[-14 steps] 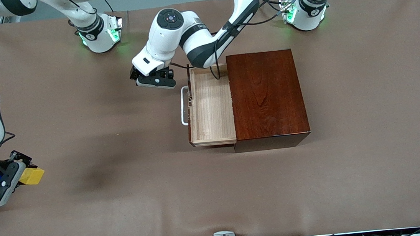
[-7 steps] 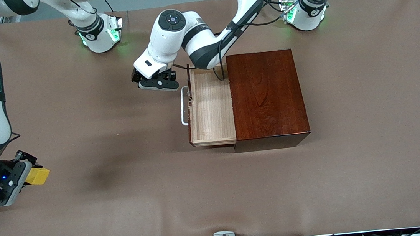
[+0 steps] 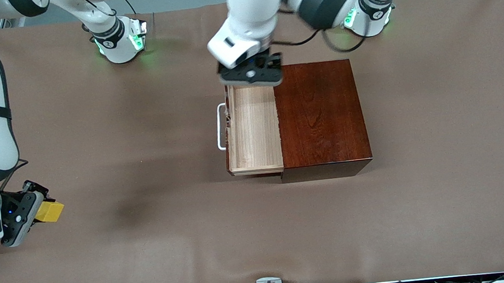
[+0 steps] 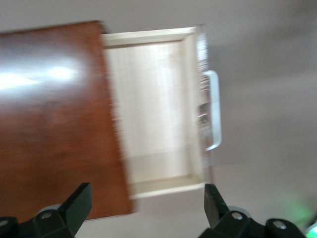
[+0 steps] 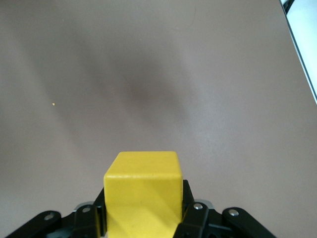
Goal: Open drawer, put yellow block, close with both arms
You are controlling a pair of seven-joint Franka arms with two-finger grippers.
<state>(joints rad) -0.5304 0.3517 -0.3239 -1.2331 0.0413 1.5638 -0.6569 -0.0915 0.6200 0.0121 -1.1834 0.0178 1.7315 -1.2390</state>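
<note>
A: While the drawer (image 3: 253, 130) stands open mid-table, the left gripper (image 3: 251, 74), fingers spread, has swung off the handle (image 3: 219, 127) to the box (image 3: 319, 116).

B: And the block (image 3: 49, 211)?

A: Clamped in the right gripper (image 3: 32, 212), edging in from the right-arm edge; drop-off looks next.

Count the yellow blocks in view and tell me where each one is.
1. The yellow block is clamped in the right gripper, over the bare table at the right arm's end. The open drawer holds none.
</note>
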